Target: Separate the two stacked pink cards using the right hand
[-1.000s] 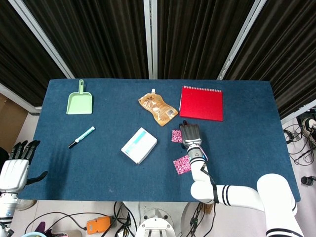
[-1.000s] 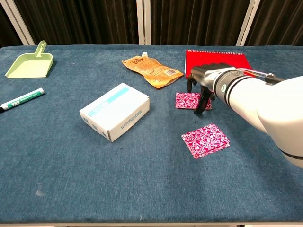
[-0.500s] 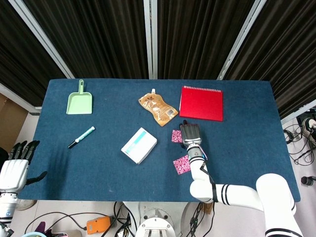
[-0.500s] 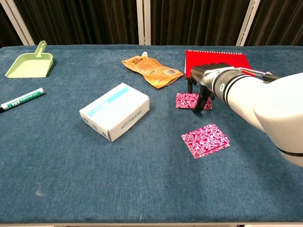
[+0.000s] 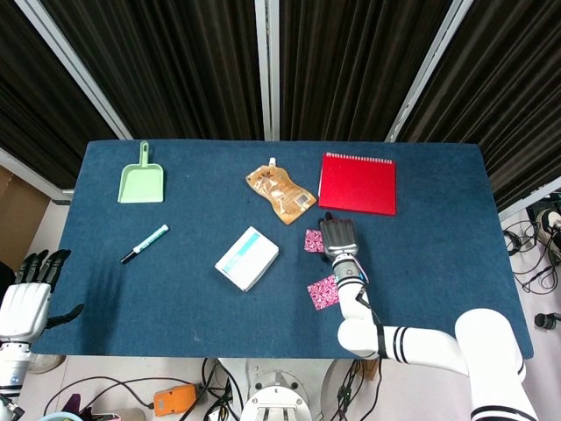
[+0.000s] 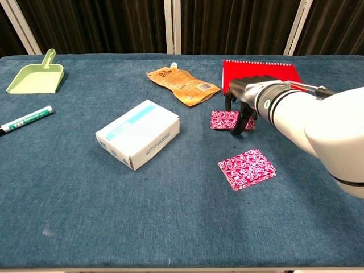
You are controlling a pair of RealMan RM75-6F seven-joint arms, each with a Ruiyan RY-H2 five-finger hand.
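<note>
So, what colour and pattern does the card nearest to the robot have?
The near card is deep pink with a white swirling pattern. It shows best in the chest view.

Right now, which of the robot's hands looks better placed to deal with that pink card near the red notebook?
The right hand: its fingers are down on the far pink card, just in front of the red notebook. The left hand hangs off the table's left edge, far from both cards.

Notebook [image 6: 261,69] (red) crowds right hand [image 6: 242,102].
</note>
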